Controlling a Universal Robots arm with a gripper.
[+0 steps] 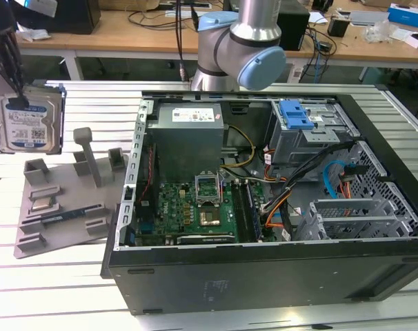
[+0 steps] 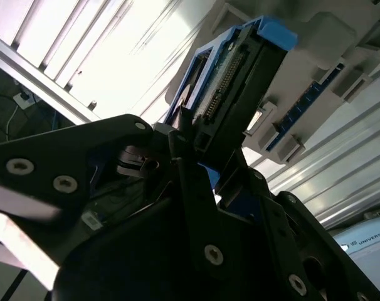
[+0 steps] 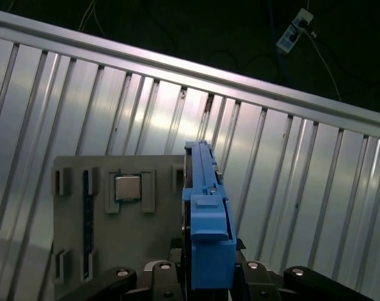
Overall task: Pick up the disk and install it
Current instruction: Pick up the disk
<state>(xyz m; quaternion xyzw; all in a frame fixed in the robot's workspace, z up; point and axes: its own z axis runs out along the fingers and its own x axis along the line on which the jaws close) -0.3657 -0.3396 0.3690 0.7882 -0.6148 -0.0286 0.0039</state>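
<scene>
**Disk hanging upright in the gripper above the tray**

The gripper (image 1: 16,96) is pinching the disk (image 1: 26,124), with its jaws pressing on the flat faces. The disk is hanging below the gripper, clear of the desk (image 1: 57,289) and above the grey tray (image 1: 67,200), by the desk's edge at the exterior view's left. Its long axis is standing upright and its label is facing the exterior camera. It is hanging well apart from the open computer case (image 1: 264,276).

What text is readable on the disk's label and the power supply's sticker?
Label on the disk, clamped in the gripper: print and barcodes, too small to read.
Sticker on the power supply inside the computer case: print, too small to read.
Nothing on either can be quoted.
</scene>
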